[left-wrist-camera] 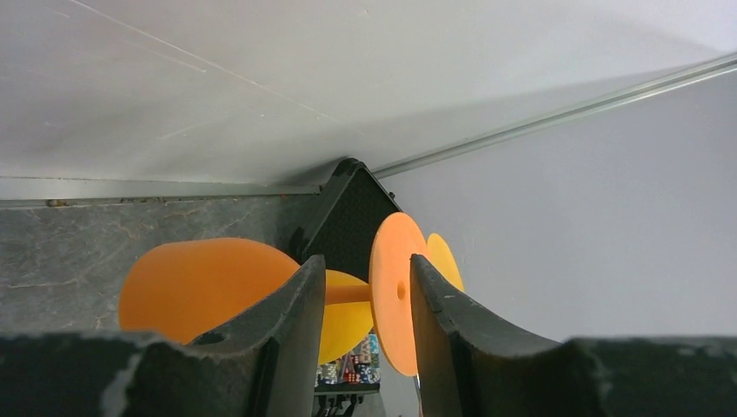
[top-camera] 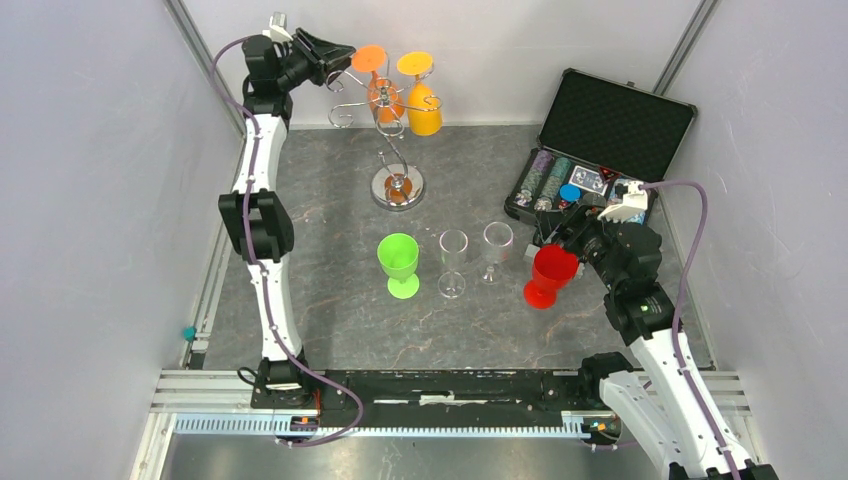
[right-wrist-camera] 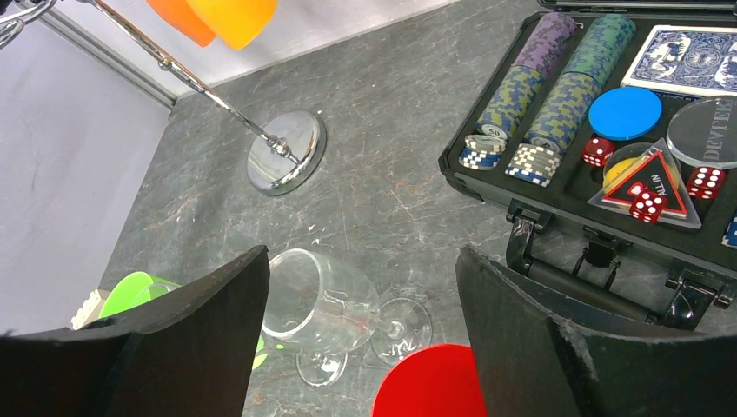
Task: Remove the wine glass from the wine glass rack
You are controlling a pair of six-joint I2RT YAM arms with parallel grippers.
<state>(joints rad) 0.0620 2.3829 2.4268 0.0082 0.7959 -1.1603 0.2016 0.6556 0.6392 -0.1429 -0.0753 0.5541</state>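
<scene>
Only the wrist view shows left gripper (left-wrist-camera: pixel 365 269) flanking the orange glass (left-wrist-camera: pixel 395 300) foot; grasp indeterminate. Right gripper (right-wrist-camera: pixel 363 256) released, near red glass (top-camera: pixel 550 272).

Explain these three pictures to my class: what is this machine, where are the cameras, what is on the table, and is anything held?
Two robot arms, each with a two-finger gripper. One camera looks down from above; one sits on each wrist. On the table: a rack, a green glass, a red glass, two clear glasses, an open case. The left gripper straddles the foot of an orange glass hanging on the rack; the right gripper is open by the red glass. Nothing looks gripped.
</scene>
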